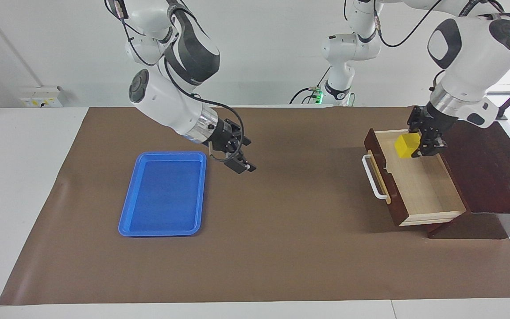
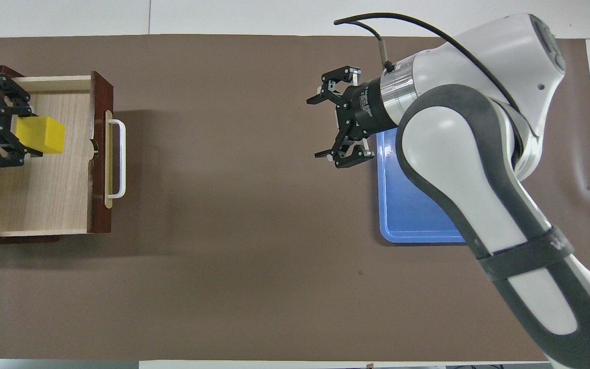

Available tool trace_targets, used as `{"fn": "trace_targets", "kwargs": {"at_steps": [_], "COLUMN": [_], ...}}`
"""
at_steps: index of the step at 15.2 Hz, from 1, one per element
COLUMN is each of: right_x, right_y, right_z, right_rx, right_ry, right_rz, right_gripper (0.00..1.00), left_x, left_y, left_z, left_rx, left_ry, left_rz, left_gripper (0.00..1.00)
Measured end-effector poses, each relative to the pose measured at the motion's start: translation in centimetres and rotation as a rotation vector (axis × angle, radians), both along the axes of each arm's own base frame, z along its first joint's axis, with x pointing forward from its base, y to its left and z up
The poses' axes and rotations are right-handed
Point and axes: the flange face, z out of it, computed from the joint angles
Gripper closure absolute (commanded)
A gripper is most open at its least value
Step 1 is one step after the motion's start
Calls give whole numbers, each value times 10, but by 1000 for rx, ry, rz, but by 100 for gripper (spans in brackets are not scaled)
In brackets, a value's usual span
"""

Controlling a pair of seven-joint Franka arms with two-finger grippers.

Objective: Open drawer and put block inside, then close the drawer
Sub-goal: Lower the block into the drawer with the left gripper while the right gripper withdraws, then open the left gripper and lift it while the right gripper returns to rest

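Note:
The drawer (image 1: 421, 190) of the dark reddish-brown box (image 1: 489, 168) stands pulled out at the left arm's end of the table. Its pale wood interior (image 2: 44, 195) is bare and its white bar handle (image 1: 371, 177) faces the middle of the table. My left gripper (image 1: 419, 146) is shut on the yellow block (image 1: 407, 145) and holds it over the drawer's interior. The block also shows in the overhead view (image 2: 41, 135), in the left gripper (image 2: 21, 134). My right gripper (image 1: 247, 155) is open and empty, in the air beside the blue tray; it also shows in the overhead view (image 2: 318, 126).
A flat blue tray (image 1: 164, 192) lies empty on the brown mat (image 1: 281, 221) toward the right arm's end; the right arm partly covers it in the overhead view (image 2: 413, 205). The box top (image 1: 494, 155) is bare.

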Motion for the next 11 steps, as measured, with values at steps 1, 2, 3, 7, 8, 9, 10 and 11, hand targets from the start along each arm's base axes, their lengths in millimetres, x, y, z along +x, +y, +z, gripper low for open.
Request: {"fn": "trace_targets", "kwargs": {"at_steps": [1, 2, 3, 7, 8, 9, 10, 11], "right_x": [1, 1, 1, -9, -13, -17, -21, -24], "right_y": [-14, -28, -42, -86, -97, -107, -118, -130], "right_z": [3, 5, 6, 13, 17, 22, 27, 33], "right_rx": [-19, -46, -76, -200, -235, -268, -295, -322], "right_ry": [-34, -70, -109, -249, -278, -306, -333, -364], "right_rz": [45, 106, 181, 518, 610, 702, 789, 883], "right_gripper": [0, 0, 0, 0, 0, 0, 0, 0], "left_x": [-3, -8, -14, -29, -31, -32, -32, -32], "left_y": [8, 9, 8, 24, 32, 41, 48, 50], "left_z": [-19, -41, -63, -115, -119, -120, -118, -113], "left_rx": [0, 1, 2, 6, 7, 9, 11, 12], "left_ry": [-25, -46, -55, -50, -51, -51, -55, -60], "left_rz": [-4, -7, -9, -59, -86, -111, -123, -127], "left_gripper": [100, 100, 100, 1, 0, 0, 0, 0]}}
